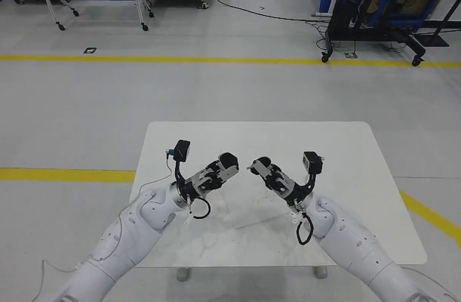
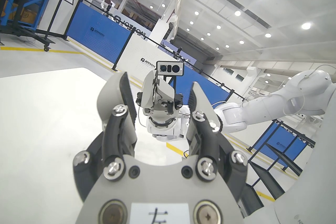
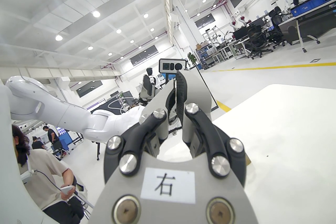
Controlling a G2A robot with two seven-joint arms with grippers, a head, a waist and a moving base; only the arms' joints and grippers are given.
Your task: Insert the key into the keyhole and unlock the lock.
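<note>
Top view: both arms are over the white worktop (image 1: 351,151), forearms coming in from the near edge, tips pointing inward at each other around the worktop's middle. The left end effector (image 1: 228,161) and right end effector (image 1: 258,164) sit near each other, tip to tip but apart, with a strip of bare worktop between them.

Left wrist view: the left end effector is spread wide. Its two ribbed fingers (image 2: 127,93) stand well apart, and the other arm is visible through the gap. The right end effector sits straight through that gap, facing back at this camera, with its fingers pressed together. Both are held above the surface and tilted up.

Right wrist view: same reading. The black ribbed pads (image 3: 180,93) are pressed together along most of their length, with a thin slit toward the base. Can't tell whether anything thin is pinched in there.

Key and lock: can't tell where either one is from these views.

Other bits:
- A small black camera module (image 1: 182,149) is on the left wrist, and a second camera module (image 1: 312,161) is on the right wrist.
- A black cable loop (image 1: 201,208) hangs off the left forearm, and a second cable loop (image 1: 301,229) hangs off the right.
- Grey floor (image 1: 79,113) with yellow lines (image 1: 215,59) surrounds the worktop.
</note>
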